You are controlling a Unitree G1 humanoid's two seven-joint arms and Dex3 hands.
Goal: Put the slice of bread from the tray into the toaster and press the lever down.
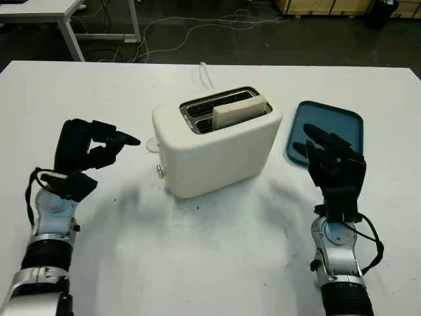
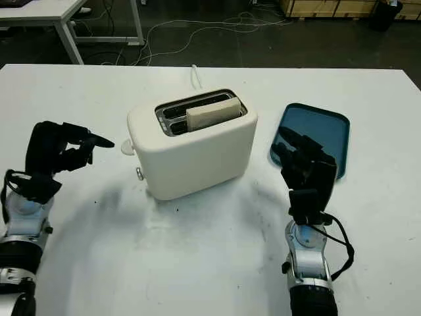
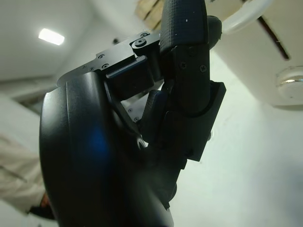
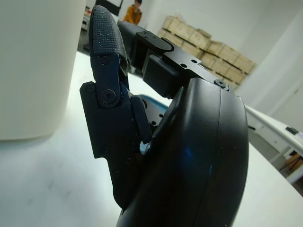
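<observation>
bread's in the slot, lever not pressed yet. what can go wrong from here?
1. The left hand, fingers curled and holding nothing, is level with the lever on the toaster end but apart from it; a sideways push might slide the toaster rather than lower the lever.
2. The bread slice sits tilted and proud of the slot, so it might catch on the way down.
3. The right hand hovers open over the blue tray edge and could nudge it.
</observation>
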